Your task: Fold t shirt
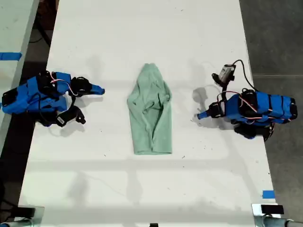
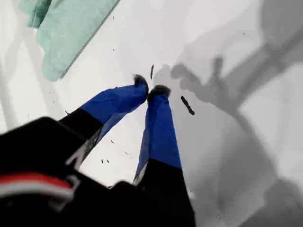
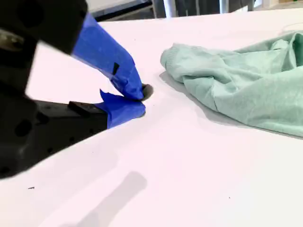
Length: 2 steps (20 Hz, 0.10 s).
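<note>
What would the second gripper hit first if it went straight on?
Probably the wrinkled pale mint-green cloth t shirt: my second gripper points across bare white table toward its near edge.

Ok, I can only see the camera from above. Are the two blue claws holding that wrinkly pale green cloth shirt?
Observer: No. The first wrist view shows my first gripper shut on nothing, tips touching, with only the bare white table around them.
Operator: And the other one?
Observer: My second gripper is shut and empty too. The pale mint-green t shirt lies apart from it.
Operator: Is the shirt lying flat?
Observer: Not quite. In the second wrist view, the end nearest that gripper bulges up in soft folds.
</note>
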Tool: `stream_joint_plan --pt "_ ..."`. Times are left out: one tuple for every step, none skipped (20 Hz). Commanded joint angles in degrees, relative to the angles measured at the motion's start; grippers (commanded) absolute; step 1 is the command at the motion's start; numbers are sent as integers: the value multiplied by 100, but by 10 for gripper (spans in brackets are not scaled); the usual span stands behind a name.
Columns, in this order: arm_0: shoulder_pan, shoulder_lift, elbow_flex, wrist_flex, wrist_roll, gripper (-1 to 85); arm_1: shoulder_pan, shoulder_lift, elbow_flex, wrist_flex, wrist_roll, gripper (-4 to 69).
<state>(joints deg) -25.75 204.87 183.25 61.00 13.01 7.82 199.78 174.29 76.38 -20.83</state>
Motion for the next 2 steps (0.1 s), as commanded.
stream_joint_plan --pt "-44 35 44 -35 26 -1 -53 79 378 9 0 35" --pt "-44 35 44 -35 26 -1 -53 79 378 9 0 34"
